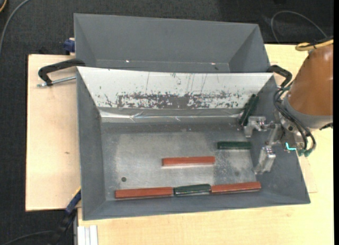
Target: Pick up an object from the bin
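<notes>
Just left of the jaws, a short, flat, dark green bar (233, 145) lies on the scuffed metal floor at the right of the grey bin (87, 148). Whether the jaws are open or closed cannot be told. Farther left lies a long red-brown bar (188, 161), and a row of similar bars (144, 192) lines the near wall.

My bin (89, 133) is plain grey metal, its back wall crossed by a band of dark speckles and thin scratches. Red-brown are the middle bar (188, 161), the front left bar (144, 192) and the front right bar (235, 187); dark green are the front bar between them (192, 189) and the short bar (233, 145) beside my silvery pincer (263, 165). My wrist cover (318, 80) is orange.
</notes>
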{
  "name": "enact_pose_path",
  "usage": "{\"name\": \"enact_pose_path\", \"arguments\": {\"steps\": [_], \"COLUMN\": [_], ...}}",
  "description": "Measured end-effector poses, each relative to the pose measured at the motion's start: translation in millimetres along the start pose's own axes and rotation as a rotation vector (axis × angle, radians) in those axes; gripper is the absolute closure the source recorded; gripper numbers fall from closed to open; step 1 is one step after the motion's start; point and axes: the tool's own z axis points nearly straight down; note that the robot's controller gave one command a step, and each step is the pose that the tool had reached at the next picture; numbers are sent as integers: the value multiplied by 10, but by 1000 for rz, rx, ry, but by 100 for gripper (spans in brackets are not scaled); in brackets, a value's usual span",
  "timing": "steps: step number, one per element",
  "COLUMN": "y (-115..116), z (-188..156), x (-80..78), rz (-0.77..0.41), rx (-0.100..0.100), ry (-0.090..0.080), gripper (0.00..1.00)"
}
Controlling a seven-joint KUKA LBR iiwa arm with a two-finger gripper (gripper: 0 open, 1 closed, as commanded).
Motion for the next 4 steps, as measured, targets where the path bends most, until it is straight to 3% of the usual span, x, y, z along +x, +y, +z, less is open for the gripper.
{"name": "enact_pose_path", "arguments": {"steps": [1, 2, 3, 4], "y": [117, 191, 183, 579], "z": [367, 1097, 1053, -233], "x": [-534, -629, -642, -1024], "rz": [-146, -112, -112, -271], "rx": [2, -1, 1, 4], "ry": [-13, -2, -8, -23], "gripper": [0, 0, 100, 100]}}
